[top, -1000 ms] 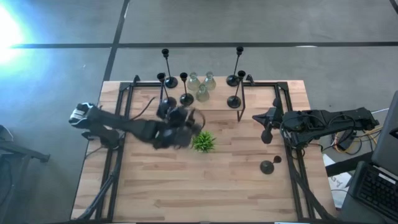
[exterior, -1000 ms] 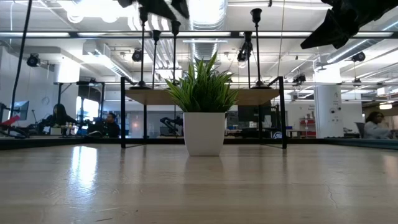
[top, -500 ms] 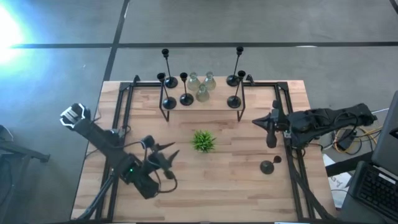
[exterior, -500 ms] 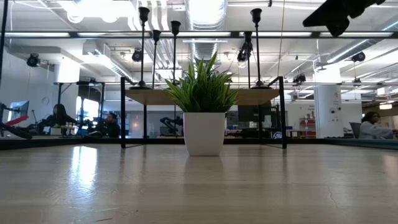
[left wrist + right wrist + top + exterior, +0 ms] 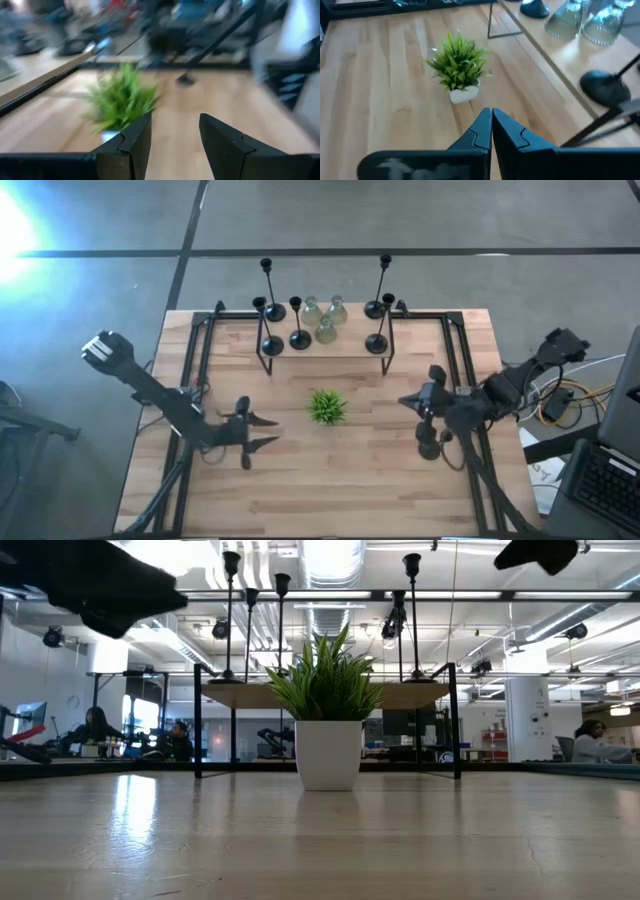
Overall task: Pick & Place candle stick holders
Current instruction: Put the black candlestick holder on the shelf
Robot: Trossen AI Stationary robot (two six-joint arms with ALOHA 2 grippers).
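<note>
Several black candle stick holders [image 5: 272, 308] and three clear glass ones [image 5: 323, 317] stand on a raised wooden shelf [image 5: 345, 345] at the table's far side. One more black holder [image 5: 429, 448] stands on the table at the right, close under my right arm. My left gripper [image 5: 268, 431] is open and empty, left of the small green plant [image 5: 326, 407] and pointing at it. My right gripper [image 5: 406, 402] is shut and empty, right of the plant; its wrist view shows the shut fingers [image 5: 491, 122] above bare table.
The potted plant [image 5: 327, 715] stands mid-table between the two grippers. Black metal frame rails [image 5: 200, 370] run along the table's left and right sides. Bare wood lies toward the near edge. People sit in the room behind [image 5: 95, 730].
My left arm has swung away from the shelf and the plant toward the table's near left; its gripper now points right at the plant. My right gripper has gone toward the near edge, staying shut. The holders and the plant have kept still.
</note>
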